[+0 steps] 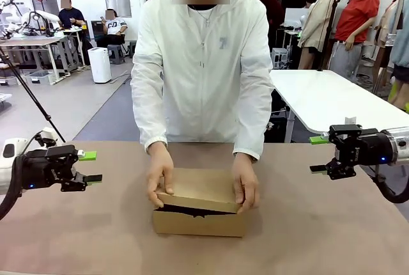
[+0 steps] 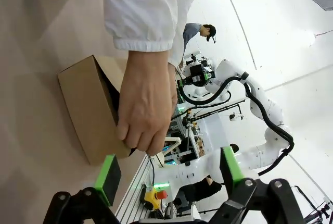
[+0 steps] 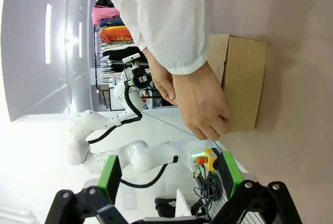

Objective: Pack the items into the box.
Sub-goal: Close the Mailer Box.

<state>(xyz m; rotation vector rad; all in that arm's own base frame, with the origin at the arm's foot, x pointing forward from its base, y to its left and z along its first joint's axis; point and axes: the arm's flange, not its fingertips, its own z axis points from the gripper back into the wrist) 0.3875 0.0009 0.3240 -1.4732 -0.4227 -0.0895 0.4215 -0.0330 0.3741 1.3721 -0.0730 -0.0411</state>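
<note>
The brown cardboard box point(image 1: 199, 212) sits mid-table near the front edge. Both of the person's hands point(image 1: 160, 176) press its flap lid almost flat, leaving a thin dark gap along the front. The pouch, stapler and utility knife are out of view. My left gripper point(image 1: 91, 167) hovers open at the table's left, well clear of the box, and my right gripper point(image 1: 318, 154) hovers open at the right. In the left wrist view the box point(image 2: 86, 109) lies beyond my open gripper point(image 2: 169, 174) under a hand point(image 2: 148, 104). The right wrist view has the box point(image 3: 242, 81) past my open gripper point(image 3: 169, 174).
The person in a white jacket point(image 1: 203, 64) stands at the far side of the brown table point(image 1: 319, 224). A white table point(image 1: 332, 99) stands behind at the right. Bare tabletop lies on both sides of the box.
</note>
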